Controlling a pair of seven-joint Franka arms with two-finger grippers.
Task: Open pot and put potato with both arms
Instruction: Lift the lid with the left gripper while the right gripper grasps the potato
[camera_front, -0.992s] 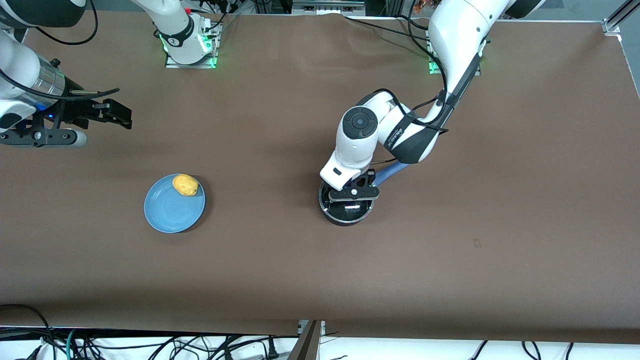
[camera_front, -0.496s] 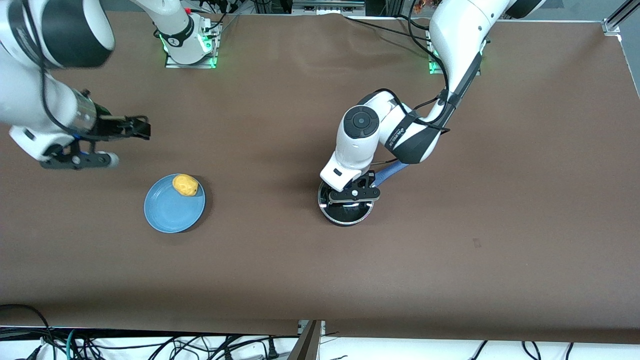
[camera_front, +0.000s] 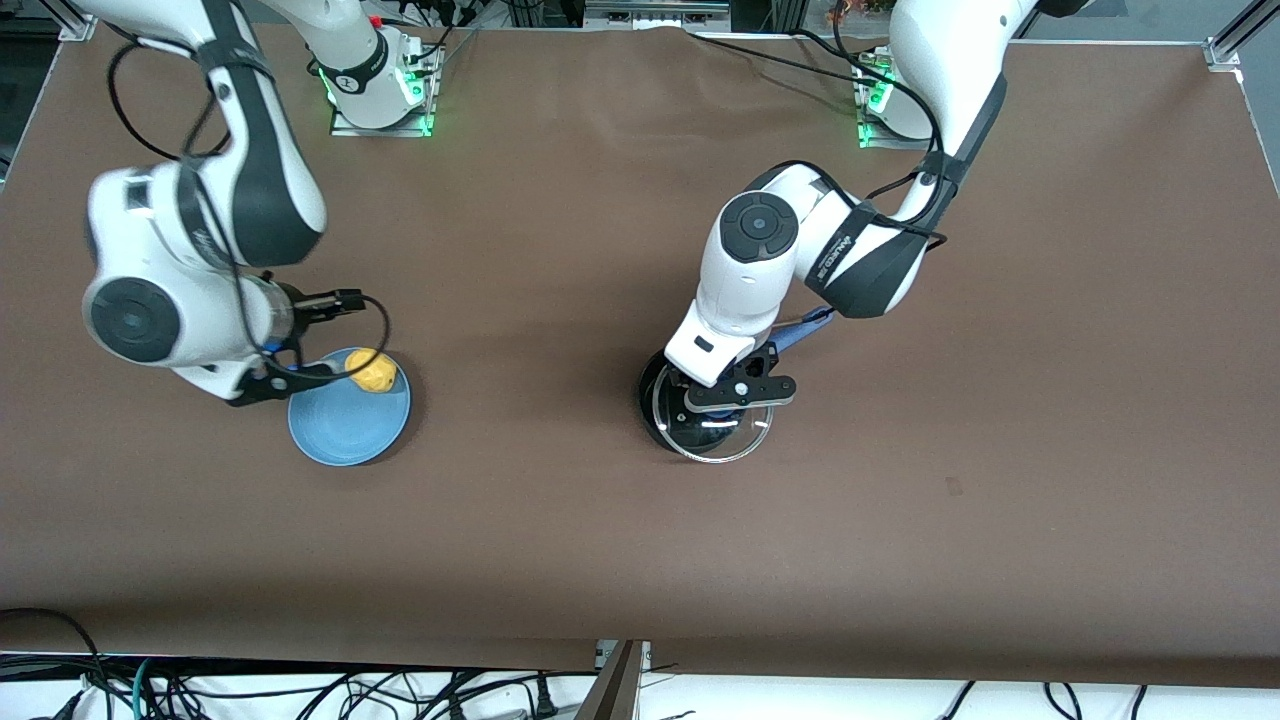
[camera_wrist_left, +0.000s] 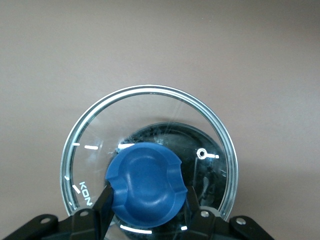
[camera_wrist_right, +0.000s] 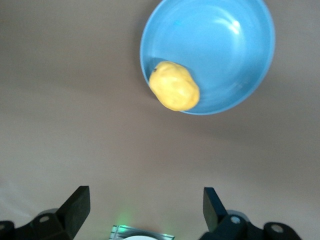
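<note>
The black pot (camera_front: 662, 395) stands mid-table, its blue handle (camera_front: 803, 333) pointing toward the left arm's base. My left gripper (camera_front: 735, 395) is shut on the blue knob (camera_wrist_left: 145, 182) of the glass lid (camera_front: 722, 440). It holds the lid lifted, partly off the pot toward the front camera. The pot's dark inside (camera_wrist_left: 200, 170) shows through the glass. The yellow potato (camera_front: 372, 371) lies on the edge of a blue plate (camera_front: 340, 430). My right gripper (camera_front: 338, 300) is open and empty, over the table beside the plate. The potato (camera_wrist_right: 174, 86) is ahead of its fingers (camera_wrist_right: 77, 205).
The brown table is bare around the pot and the plate (camera_wrist_right: 230, 50). The arm bases with green lights (camera_front: 380, 95) stand along the table's edge farthest from the front camera. Cables hang below the table's nearest edge.
The right arm has swung in from its end of the table to beside the plate. The left gripper has raised the lid off the pot, shifting it toward the front camera.
</note>
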